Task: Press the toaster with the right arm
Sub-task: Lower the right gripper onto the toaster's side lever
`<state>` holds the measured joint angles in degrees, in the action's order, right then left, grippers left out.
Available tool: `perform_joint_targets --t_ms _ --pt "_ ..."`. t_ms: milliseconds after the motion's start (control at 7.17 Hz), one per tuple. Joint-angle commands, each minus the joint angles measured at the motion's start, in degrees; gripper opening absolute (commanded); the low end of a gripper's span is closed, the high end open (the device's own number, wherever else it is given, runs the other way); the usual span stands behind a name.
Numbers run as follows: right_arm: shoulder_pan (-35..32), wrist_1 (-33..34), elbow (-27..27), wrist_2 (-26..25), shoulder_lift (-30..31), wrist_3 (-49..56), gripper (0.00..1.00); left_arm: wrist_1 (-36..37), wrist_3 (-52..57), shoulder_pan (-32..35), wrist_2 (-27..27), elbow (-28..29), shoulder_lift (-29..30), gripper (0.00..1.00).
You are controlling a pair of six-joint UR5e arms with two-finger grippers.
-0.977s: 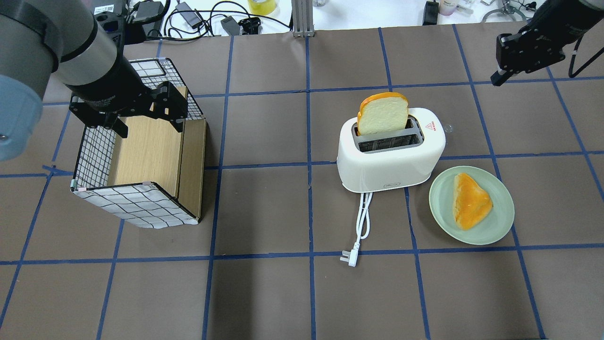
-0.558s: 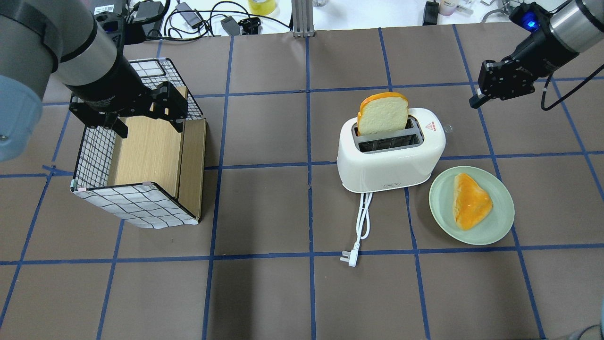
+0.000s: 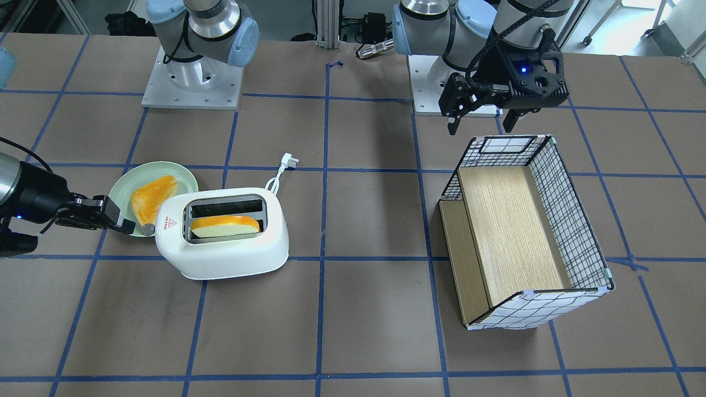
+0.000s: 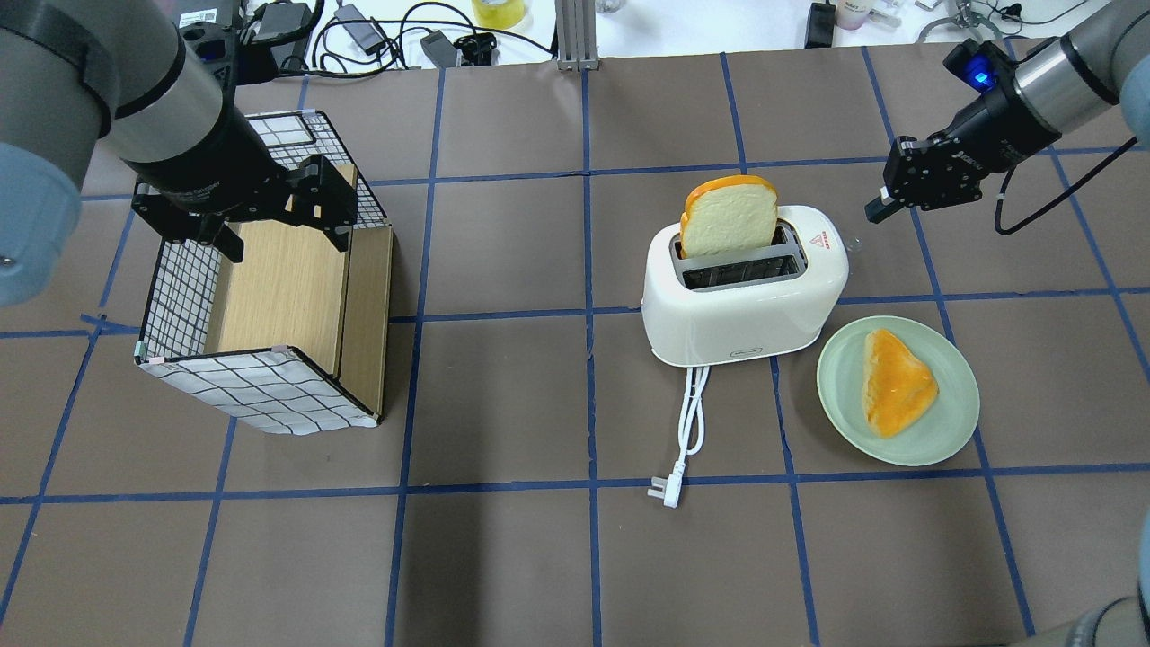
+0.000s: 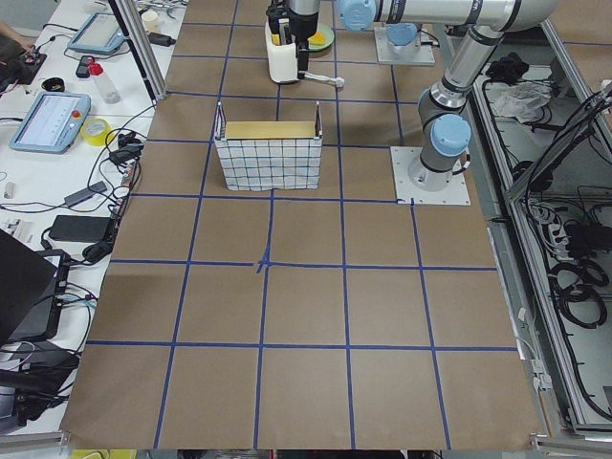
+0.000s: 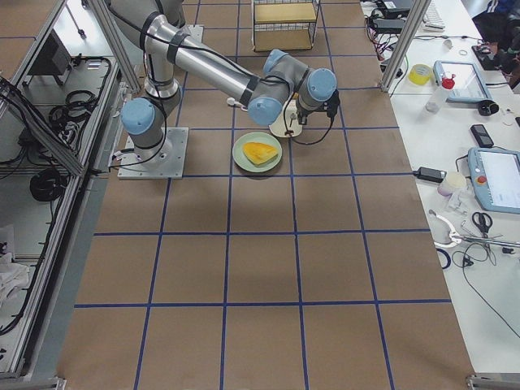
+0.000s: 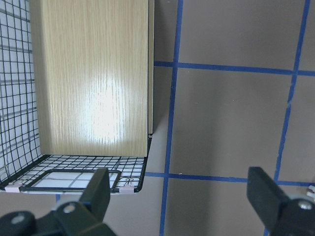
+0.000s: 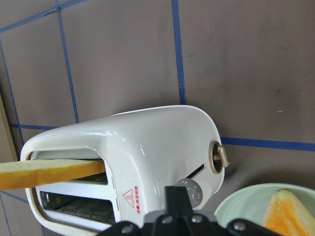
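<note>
Two fingers [image 8: 176, 197], pressed together into one black point, fill the bottom of the right wrist view: the right gripper [image 4: 877, 214] is closed on nothing. Within the last second it has swung in from the far right corner of the bench [image 4: 539, 557] and come lower, and it now sits just beside the end of the toaster [image 4: 746, 305] without touching it. The toaster has not moved; it stands near the middle of the bench with its cord trailing toward the robot. A slice [image 4: 729, 216] stands just as tall in the far slot as before. So I judge the approach nearly done and the press itself not begun.

The left gripper [image 4: 283, 238] has stayed over the grid-patterned box [image 4: 269, 386]. Its fingers [image 7: 98, 189] are spread wide and hold nothing.

The right wrist view shows the target. On the toaster's end face there is a slanted slot with a grey lever knob [image 8: 189, 189] directly ahead of the fingertip, and a brass-rimmed dial [image 8: 218, 158] beside it. The overhead view hides that face almost entirely. The front-facing view adds that the right gripper reaches in past the edge of the green plate [image 3: 118, 190].
</note>
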<state>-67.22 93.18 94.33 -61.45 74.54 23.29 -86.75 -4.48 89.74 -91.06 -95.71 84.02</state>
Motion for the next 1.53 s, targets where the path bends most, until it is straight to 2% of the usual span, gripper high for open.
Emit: perform_joint_targets --t_ms 0,279,1395 --pt "0.0 2.3 1.4 0.8 -0.6 1.9 0.00 0.0 0.0 0.0 0.1 0.0 0.0 1.00" --pt "-0.1 2.7 3.0 0.6 -0.5 3.8 0.00 0.0 0.0 0.0 0.0 0.0 0.0 1.00" --pt "-0.2 4.0 3.9 0.7 -2.6 6.9 0.00 0.0 0.0 -0.1 0.1 0.0 0.0 1.00"
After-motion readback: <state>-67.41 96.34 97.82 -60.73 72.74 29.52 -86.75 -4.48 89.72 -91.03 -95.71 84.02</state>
